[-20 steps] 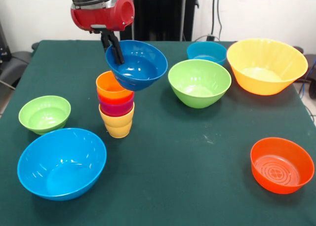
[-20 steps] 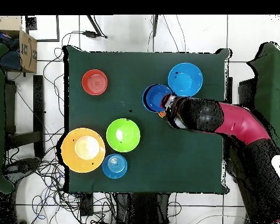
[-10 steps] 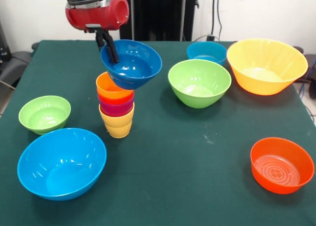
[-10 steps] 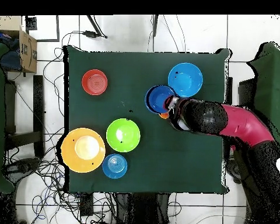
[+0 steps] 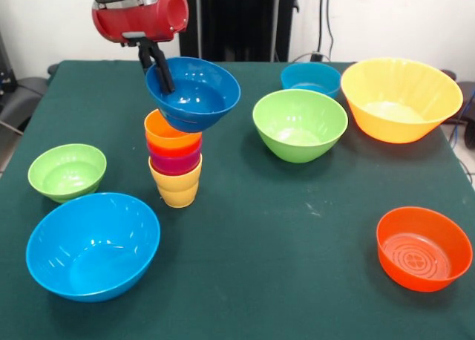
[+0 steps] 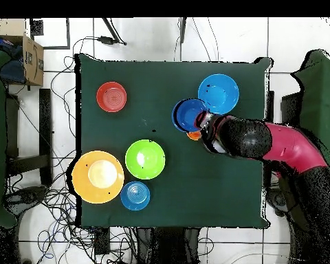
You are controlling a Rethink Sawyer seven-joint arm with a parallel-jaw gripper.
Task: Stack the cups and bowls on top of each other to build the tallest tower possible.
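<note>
The jaws (image 5: 159,71) are pinched on the far-left rim of the dark blue bowl (image 5: 194,93), one finger inside the wall and one outside, and the bowl hangs tilted above the tabletop (image 5: 282,229). Its base hovers just over the tower (image 5: 175,162), the nested cups directly below the jaws: yellow at the bottom, then purple, red-orange and an orange one on top. I cannot tell whether bowl and top cup touch; they look barely apart.

Going left to right from the jaws: well below and to the left sits the small green bowl (image 5: 67,171), and lower still, nearest the camera, the large light blue bowl (image 5: 93,245). To the right of the jaws and well apart stand the medium green bowl (image 5: 300,124), the teal bowl (image 5: 310,79) behind it, and the big orange-yellow bowl (image 5: 401,99); the orange-red bowl (image 5: 424,248) lies far down to the right.

These bowls look like thin, light, glossy plastic: stiff enough to lift by a rim pinch, as here, but slippery, so a one-sided hold lets the bowl swing and tilt. The rim seems the only sensible place to grip. The cup column is narrow and light, and I judge that a tilted bowl set down off centre could tip it. Nothing stands between the held bowl and the tower; the neighbours are clear of the path.
</note>
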